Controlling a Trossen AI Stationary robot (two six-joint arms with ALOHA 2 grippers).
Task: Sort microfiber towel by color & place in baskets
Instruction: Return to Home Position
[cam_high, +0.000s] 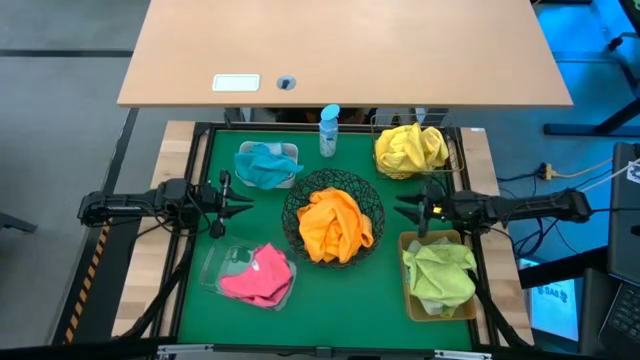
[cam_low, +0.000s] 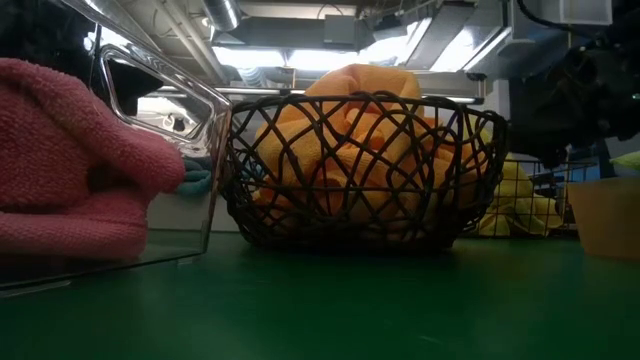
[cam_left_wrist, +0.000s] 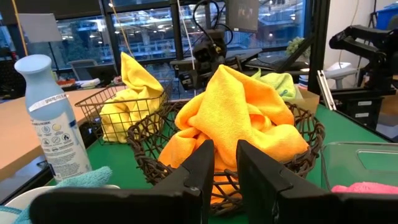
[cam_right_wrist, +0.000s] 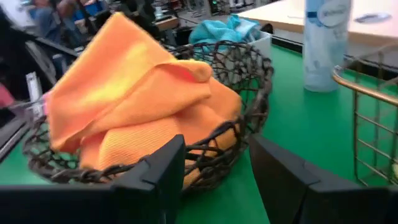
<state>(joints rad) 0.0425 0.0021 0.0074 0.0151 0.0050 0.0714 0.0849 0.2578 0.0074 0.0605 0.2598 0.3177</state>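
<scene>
Five baskets stand on the green mat (cam_high: 200, 230), each with a towel lying in it. The round black wire bowl (cam_high: 295, 235) in the middle holds an orange towel (cam_high: 335, 225). A teal towel (cam_high: 262, 163) fills the white tub (cam_high: 290, 150), and a yellow towel (cam_high: 410, 148) fills the square wire basket (cam_high: 455, 160). The clear tray (cam_high: 215, 268) holds a pink towel (cam_high: 258, 277), and the tan bin (cam_high: 412, 300) holds a green towel (cam_high: 438, 275). My left gripper (cam_high: 246, 206) hovers left of the bowl, open by a narrow gap and empty. My right gripper (cam_high: 400, 210) hovers right of the bowl, open and empty.
A blue-capped bottle (cam_high: 329, 130) stands between the white tub and the wire basket at the mat's far edge. A tan tabletop (cam_high: 340, 50) lies beyond the mat. Bare mat shows near the front edge, between the clear tray and the tan bin.
</scene>
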